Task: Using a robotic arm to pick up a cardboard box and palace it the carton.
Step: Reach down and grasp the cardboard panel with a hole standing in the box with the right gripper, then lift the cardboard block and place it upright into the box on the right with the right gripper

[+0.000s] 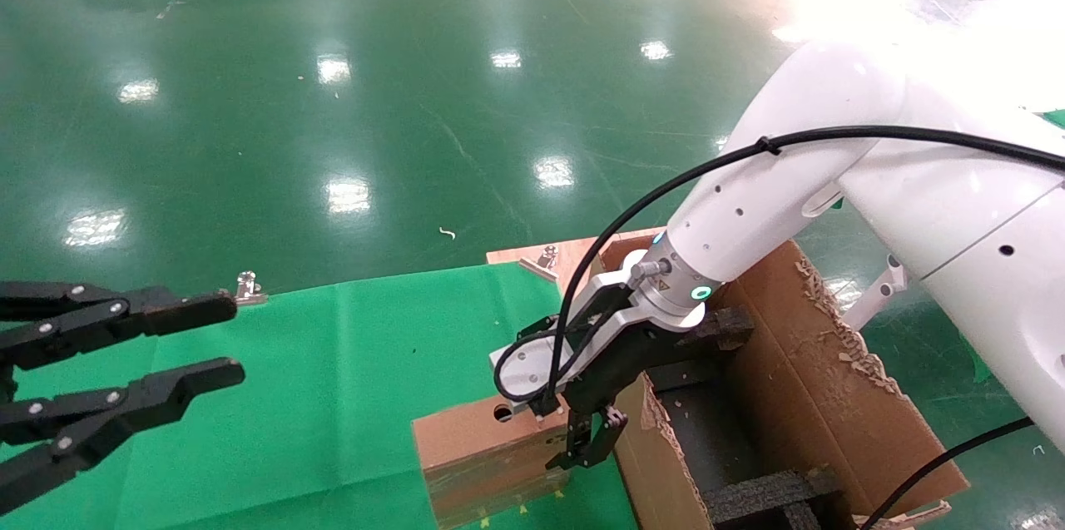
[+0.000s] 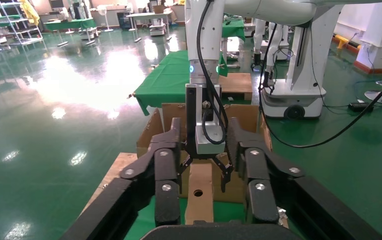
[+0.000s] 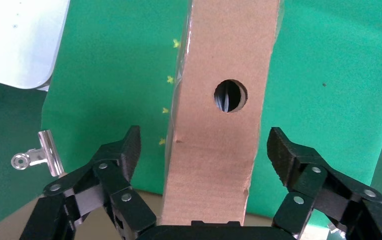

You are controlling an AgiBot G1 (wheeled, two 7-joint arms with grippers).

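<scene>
Brown cardboard box [image 1: 487, 447] stands on edge at the table's [image 1: 333, 397] right edge, hard by the carton [image 1: 819, 397] — I see my right gripper [image 1: 592, 440] spread wide, straddling it untouched, and the left gripper [image 1: 216, 343] released, hovering over the left edge.

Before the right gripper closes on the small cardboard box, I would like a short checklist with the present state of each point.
1. Right gripper open: ok, the jaws stand wide apart.
2. Cardboard box between the fingers: ok, it sits centred in the gap in the right wrist view.
3. Fingers touching the box: not yet, a gap shows on both sides.
4. Box standing on the green cloth beside the carton: ok.
5. Left gripper out of the way: ok, it is open, far to the left.
6. Free room inside the carton: cannot tell, black foam inserts cross it.
</scene>
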